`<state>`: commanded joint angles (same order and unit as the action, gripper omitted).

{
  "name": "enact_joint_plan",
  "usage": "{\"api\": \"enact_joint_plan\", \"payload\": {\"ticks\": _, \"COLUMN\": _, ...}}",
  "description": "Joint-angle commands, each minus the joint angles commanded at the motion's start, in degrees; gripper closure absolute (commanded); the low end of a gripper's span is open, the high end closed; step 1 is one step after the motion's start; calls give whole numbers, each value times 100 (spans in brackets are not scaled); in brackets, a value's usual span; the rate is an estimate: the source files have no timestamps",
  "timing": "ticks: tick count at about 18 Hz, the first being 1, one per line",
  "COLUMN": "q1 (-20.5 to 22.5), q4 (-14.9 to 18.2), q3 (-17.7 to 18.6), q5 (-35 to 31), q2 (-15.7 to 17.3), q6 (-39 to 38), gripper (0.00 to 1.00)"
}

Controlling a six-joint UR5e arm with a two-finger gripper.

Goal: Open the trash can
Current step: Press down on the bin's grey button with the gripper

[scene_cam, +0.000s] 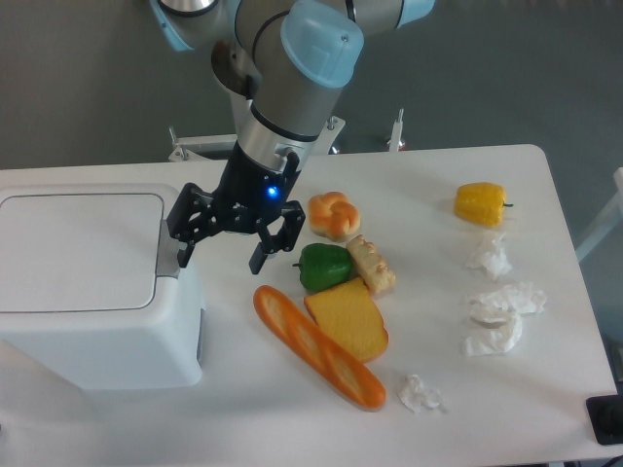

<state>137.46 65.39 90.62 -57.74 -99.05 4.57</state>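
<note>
The trash can [88,331] is a large white boxy bin at the left of the table. Its flat lid [78,251] lies shut, with a grey push-button latch [165,248] at its right edge. My gripper [222,258] hangs just right of the latch, above the bin's right edge. Its black fingers are spread apart and hold nothing. The left fingertip [184,256] is close to the latch; whether it touches is unclear.
Toy food lies right of the gripper: a bun [332,214], green pepper [323,266], ginger piece [372,265], bread slice [347,319], baguette [318,346]. A yellow pepper [481,203] and crumpled tissues [501,316] sit at the right.
</note>
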Motion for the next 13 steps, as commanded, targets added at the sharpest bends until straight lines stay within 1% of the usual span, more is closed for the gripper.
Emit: {"api": "enact_joint_plan", "payload": {"ticks": 13, "q1": -9, "q4": -18, "q3": 79, "q5": 0, "q2": 18, "q6": 9, "gripper": 0}}
